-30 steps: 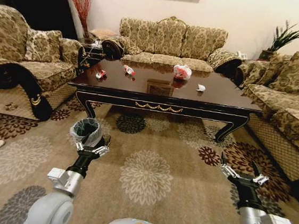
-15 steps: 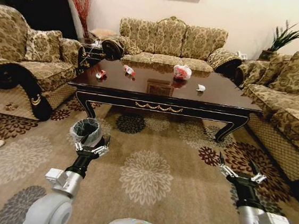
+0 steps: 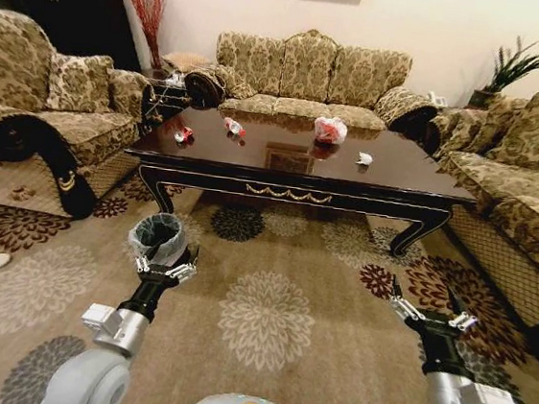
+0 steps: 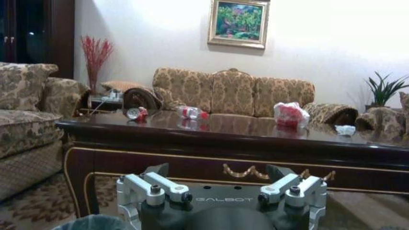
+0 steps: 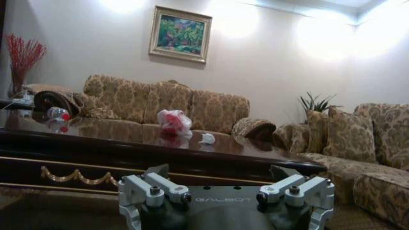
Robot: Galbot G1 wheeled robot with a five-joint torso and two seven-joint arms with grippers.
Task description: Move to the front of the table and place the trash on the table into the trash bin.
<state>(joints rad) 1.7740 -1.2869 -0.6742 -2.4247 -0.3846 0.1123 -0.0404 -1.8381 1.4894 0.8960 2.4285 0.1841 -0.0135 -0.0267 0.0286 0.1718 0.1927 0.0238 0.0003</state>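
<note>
1. Facing the surface point(image 3: 292, 171) from the carpet point(image 3: 269, 298), the head view places the glossy dark coffee table ahead, with sofas on three sides.
2. Left claw point(image 3: 164, 270) is held low over the carpet, fingers spread, nothing between them. In the left wrist view the claw point(image 4: 221, 191) is cut off at the frame edge, but the fingertips are visible.
3. Right claw point(image 3: 434, 316) is held low on the right, fingers spread and empty. The right wrist view also crops this claw point(image 5: 225, 191) at the frame edge.
4. The trash bin point(image 3: 158, 238) stands upright on the carpet in front of the surface, just beyond the left claw. In the left wrist view only a sliver of its lined rim point(image 4: 93, 223) is visible.
5. Trash on the surface:
   - red-and-white can point(image 3: 182, 135), near the left end; lying on its side.
   - plastic bottle point(image 3: 234, 127), lying on its side, long axis running diagonally across the surface; which end carries the cap cannot be told.
   - red-and-white bag bundle point(image 3: 329, 129), right of centre, toward the far edge.
   - white paper scrap point(image 3: 363, 158), to the right of the bundle and apart from it.
</note>
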